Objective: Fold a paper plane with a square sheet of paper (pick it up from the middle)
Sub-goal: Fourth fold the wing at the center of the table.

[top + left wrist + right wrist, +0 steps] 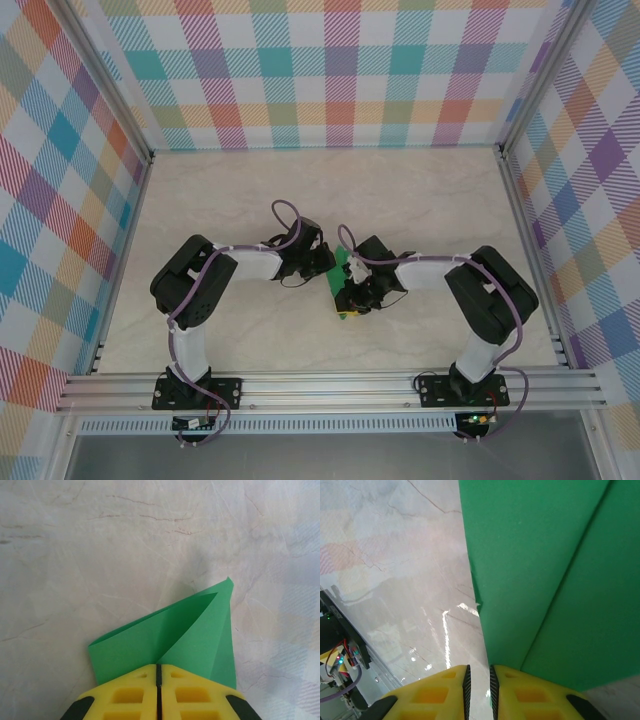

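Note:
The square sheet of paper is bright green and folded into a creased, pointed shape with its tip away from the left wrist camera. My left gripper is shut on its near edge, the yellow fingers pressed together where the crease ends. In the right wrist view the paper rises above the right finger. My right gripper keeps a narrow gap, through which the table shows, with the paper's left edge at its rim. From above, both grippers meet at the table's middle around the green paper.
The marbled table is walled by checked panels at the back and both sides. An aluminium rail with the arm bases runs along the near edge. Both arms bend inward, elbows out.

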`<state>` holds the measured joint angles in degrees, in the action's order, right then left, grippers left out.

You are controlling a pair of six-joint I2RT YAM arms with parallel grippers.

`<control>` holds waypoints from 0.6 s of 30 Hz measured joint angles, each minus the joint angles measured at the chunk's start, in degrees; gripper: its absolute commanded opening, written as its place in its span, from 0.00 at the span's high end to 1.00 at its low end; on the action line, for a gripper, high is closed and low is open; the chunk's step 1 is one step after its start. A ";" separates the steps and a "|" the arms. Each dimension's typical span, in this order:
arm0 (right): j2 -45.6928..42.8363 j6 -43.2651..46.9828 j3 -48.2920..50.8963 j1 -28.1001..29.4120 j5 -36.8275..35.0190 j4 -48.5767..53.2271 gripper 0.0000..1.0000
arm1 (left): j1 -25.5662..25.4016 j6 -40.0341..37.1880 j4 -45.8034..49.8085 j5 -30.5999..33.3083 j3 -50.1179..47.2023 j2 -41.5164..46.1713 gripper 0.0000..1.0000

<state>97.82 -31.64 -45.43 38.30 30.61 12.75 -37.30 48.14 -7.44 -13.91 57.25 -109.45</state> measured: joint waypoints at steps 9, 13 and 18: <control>-17.62 -1.05 2.64 -7.06 -10.54 4.39 0.63 | -0.17 -1.95 2.86 -2.89 0.00 3.28 0.71; -17.53 -2.16 6.16 -14.45 -10.47 3.56 0.59 | -0.42 -3.56 5.55 -2.84 0.00 10.03 0.66; -13.29 -3.28 6.51 -15.08 -7.02 1.05 0.56 | -0.44 -5.01 7.48 -0.72 -0.92 17.46 0.66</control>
<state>84.53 -34.92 -38.92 23.22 23.59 13.80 -37.74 43.13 0.03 -14.63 56.34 -91.98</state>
